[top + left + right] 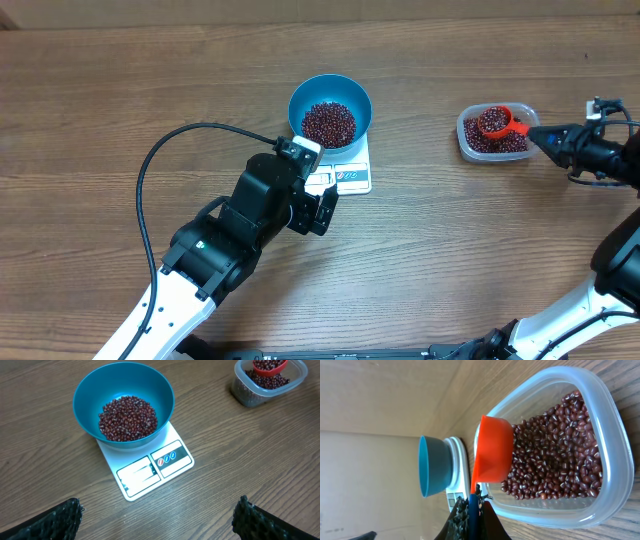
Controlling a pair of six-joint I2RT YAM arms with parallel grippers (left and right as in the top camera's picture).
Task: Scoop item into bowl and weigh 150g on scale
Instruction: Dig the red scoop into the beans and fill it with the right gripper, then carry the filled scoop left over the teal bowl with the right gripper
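Our right gripper clamps the orange scoop, loaded and level over the clear tub (so strays would drop back in), while our left gripper hangs wide open, not touching the scale, where the bowl holds beans.

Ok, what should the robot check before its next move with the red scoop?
1. The bowl sits on the scale: ok.
2. The right gripper is shut on the scoop handle: ok.
3. The scoop holds beans: ok.
4. The scoop is over the tub: ok.
5. The scale's number is readable: cannot tell.
6. The left gripper is open, off the bowl: ok.
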